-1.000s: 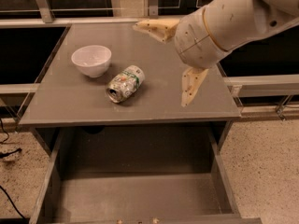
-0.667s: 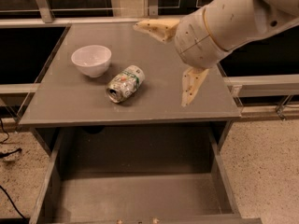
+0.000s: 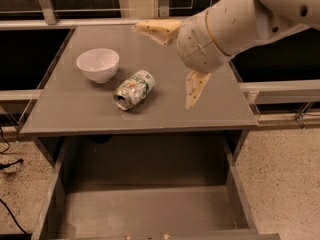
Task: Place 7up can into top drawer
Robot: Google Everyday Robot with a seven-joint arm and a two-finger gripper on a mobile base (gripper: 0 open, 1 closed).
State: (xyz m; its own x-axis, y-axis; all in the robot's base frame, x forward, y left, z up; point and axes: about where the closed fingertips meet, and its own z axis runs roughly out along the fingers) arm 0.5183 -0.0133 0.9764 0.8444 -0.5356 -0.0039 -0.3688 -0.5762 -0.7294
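We've got the 7up can [image 3: 134,90] lying on its side on the tabletop [image 3: 75,109], just beside the white bowl [image 3: 98,64], which sits on the side of the can away from the arm, and the top drawer [image 3: 150,209] stands pulled out below the tabletop's front edge. The gripper [image 3: 162,67] hovers over the tabletop to the right of the can, fingers [image 3: 194,86] spread wide apart and gripping nothing. Against the frame a moment back, we see the gripper has edged a little leftward, nearer the can, while can and bowl lie where they were.
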